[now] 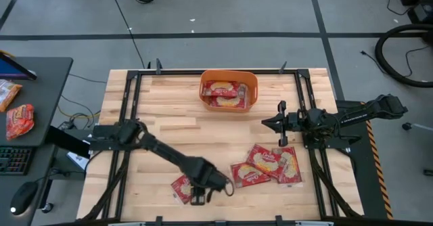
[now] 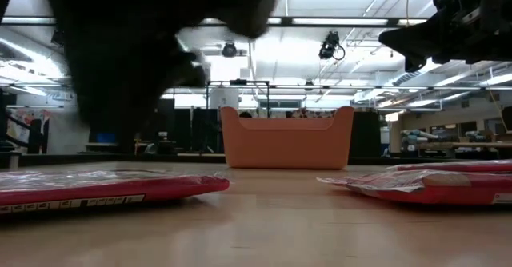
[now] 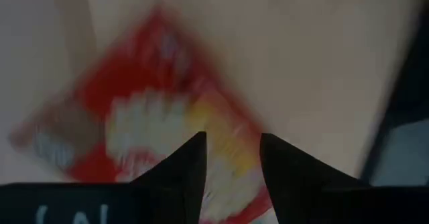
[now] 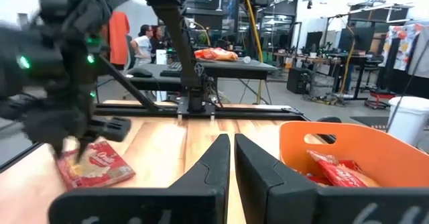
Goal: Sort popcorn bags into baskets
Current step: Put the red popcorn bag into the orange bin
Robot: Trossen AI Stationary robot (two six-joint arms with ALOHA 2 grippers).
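Observation:
A lone red popcorn bag (image 1: 180, 187) lies flat near the table's near edge; it also shows as the bag (image 2: 104, 189) in the low view and the blurred bag (image 3: 154, 103) in the left wrist view. My left gripper (image 1: 197, 196) (image 3: 231, 153) hovers just above it, open. Three more bags (image 1: 267, 164) (image 2: 432, 185) lie overlapping to its right. The orange tub (image 1: 203, 84) (image 2: 286, 137) (image 4: 375, 143) stands at the far middle with bags (image 1: 226, 94) inside. My right gripper (image 1: 265, 122) (image 4: 232, 147) hangs shut in the air right of the tub.
Black frame rails (image 1: 128, 118) run along the table's left and right sides. A dark side desk (image 1: 40, 84) left of the table carries more snack packets (image 1: 19, 118), a keyboard and a mouse. Bare wood lies between the tub and the bags. A person (image 4: 142, 43) sits in the room beyond.

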